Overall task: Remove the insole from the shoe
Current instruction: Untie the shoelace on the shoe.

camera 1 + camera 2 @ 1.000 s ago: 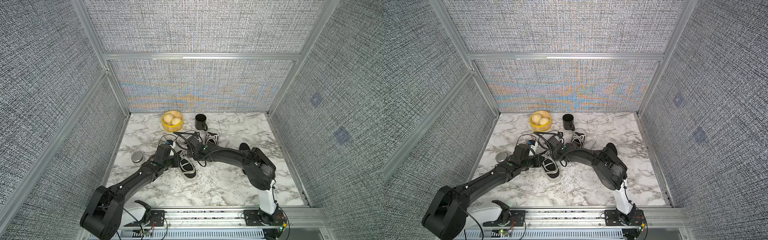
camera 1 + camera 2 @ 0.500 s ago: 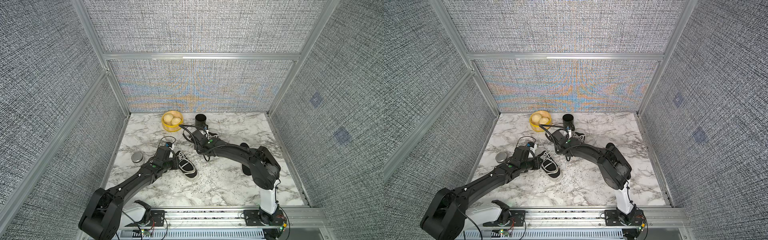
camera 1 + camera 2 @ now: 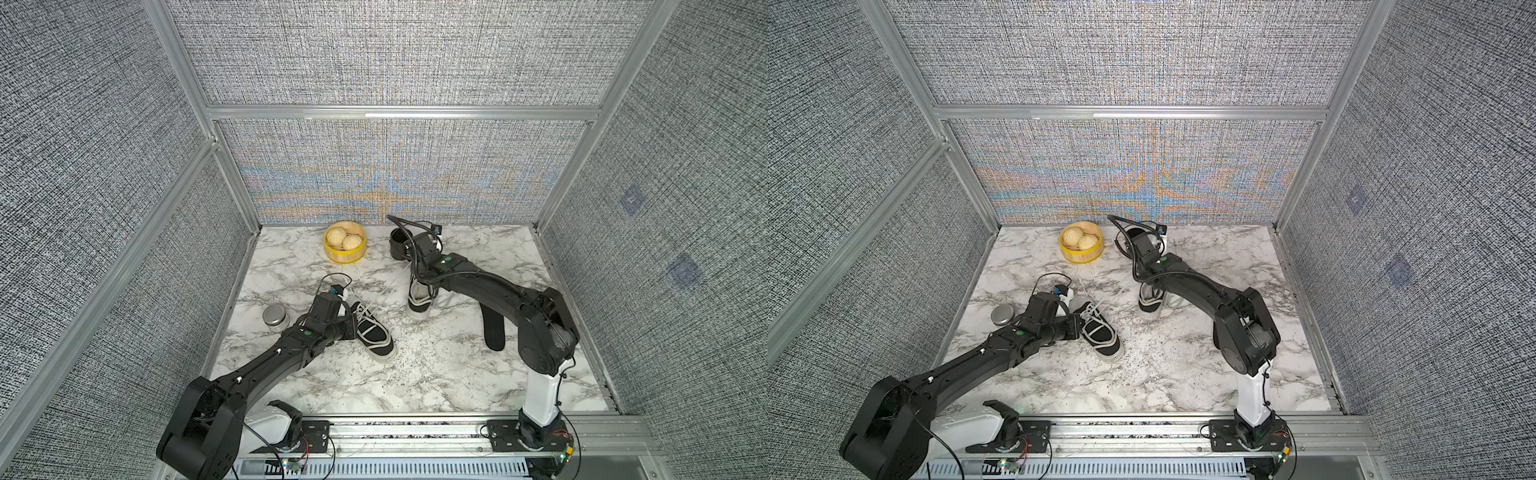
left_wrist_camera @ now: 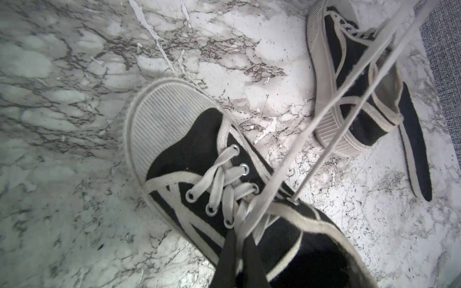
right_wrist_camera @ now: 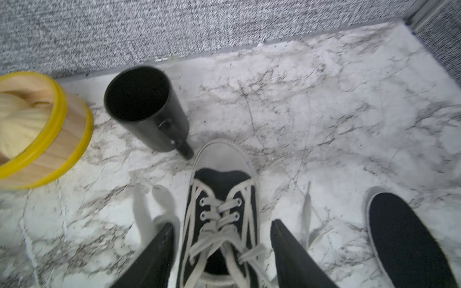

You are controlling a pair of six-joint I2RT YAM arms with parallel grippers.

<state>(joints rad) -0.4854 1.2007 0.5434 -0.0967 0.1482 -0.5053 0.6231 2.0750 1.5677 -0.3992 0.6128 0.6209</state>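
Observation:
Two black canvas shoes with white laces lie on the marble table. My left gripper (image 4: 240,251) is shut on the laces and tongue of the nearer shoe (image 3: 374,338) (image 4: 189,159), at its opening. My right gripper (image 5: 222,234) is open above the farther shoe (image 3: 419,301) (image 5: 222,199), one finger (image 5: 159,249) on each side and not touching it. A black insole (image 3: 493,328) (image 5: 404,239) lies flat on the table to the right of that shoe, also seen as the insole (image 4: 414,149) in the left wrist view. Whether either shoe holds an insole I cannot tell.
A yellow-rimmed steamer basket (image 3: 345,247) with buns and a black mug (image 5: 147,109) stand by the back wall, close to the right wrist. A small metal tin (image 3: 274,320) sits left of the left arm. Panel walls enclose the table.
My right gripper has left the nearer shoe, moved back over the farther shoe and opened its jaws. The left gripper keeps its hold on the nearer shoe.

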